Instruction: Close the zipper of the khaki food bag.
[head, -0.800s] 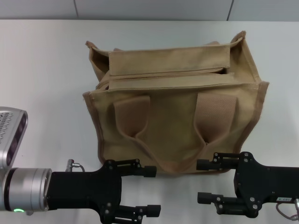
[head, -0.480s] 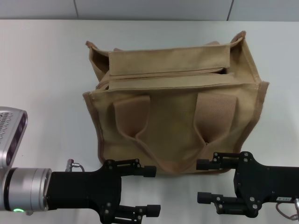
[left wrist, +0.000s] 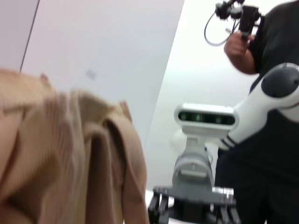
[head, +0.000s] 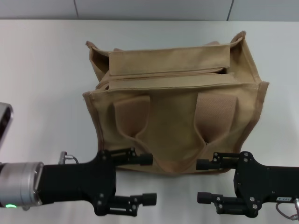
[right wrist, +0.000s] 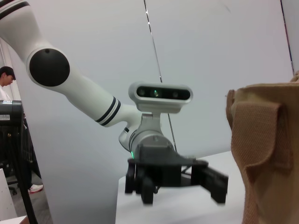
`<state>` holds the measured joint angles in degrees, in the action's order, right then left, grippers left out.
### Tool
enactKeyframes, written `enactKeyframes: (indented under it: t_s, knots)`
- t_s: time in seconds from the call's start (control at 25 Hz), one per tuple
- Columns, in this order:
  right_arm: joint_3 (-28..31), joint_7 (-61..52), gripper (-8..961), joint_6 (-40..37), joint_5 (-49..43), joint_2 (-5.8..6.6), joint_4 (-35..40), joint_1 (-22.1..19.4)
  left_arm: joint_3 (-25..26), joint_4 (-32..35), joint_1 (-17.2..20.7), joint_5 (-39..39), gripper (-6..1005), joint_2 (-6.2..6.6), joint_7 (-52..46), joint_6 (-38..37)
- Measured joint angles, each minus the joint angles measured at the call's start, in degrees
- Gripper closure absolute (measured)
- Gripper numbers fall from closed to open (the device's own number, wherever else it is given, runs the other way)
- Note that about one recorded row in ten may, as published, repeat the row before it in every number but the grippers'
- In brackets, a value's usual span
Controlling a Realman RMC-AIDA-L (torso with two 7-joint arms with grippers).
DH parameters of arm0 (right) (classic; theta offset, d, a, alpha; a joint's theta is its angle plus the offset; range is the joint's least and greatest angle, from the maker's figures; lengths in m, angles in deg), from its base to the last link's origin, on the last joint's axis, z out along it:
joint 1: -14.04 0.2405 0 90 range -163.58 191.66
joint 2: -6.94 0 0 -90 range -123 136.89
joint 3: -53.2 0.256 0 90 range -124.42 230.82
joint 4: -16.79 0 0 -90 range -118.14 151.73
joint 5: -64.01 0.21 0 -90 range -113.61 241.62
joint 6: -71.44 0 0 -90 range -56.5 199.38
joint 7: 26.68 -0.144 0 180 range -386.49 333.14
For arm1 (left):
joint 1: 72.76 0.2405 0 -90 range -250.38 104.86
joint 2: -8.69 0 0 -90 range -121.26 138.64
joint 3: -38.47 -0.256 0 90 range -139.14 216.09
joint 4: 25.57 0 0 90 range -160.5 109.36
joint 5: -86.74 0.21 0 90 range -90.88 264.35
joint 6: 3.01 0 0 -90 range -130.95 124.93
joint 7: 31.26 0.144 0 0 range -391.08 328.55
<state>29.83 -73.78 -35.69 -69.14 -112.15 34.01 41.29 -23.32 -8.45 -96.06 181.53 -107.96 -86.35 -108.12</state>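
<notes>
While both grippers hang low in front of the khaki food bag (head: 175,105), the zipping has not begun: this is the approach step.

Beyond the fingertips of the left gripper (head: 145,178) and the right gripper (head: 202,181), each with its fingers spread apart and holding nothing, the bag stands on the white table (head: 42,70), its near wall and one looped handle (head: 133,119) just past the upper fingers. Farther back, well above both sets of fingers, the zipper (head: 166,74) runs across the bag's top between the upright end flaps, seemingly parted at its right end; I cannot make out the pull tab. By my judgement, the next move calls for raising one gripper over the top to find and pinch the pull, with the other bracing the bag against the tug.
</notes>
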Motion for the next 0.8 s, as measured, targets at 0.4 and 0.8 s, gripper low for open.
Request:
enactKeyframes:
  t_s: [0.4,0.8]
  knots:
    - [0.0,0.0,315,0.1,0.0,0.0,0.0,0.0,13.1,1.9,0.2,-6.4,187,-1.88,3.3,-9.5]
    - [0.0,0.0,316,0.1,0.0,0.06,-0.1,-0.2,14.4,1.4,5.8,-26.3,187,-1.2,3.8,-4.0]
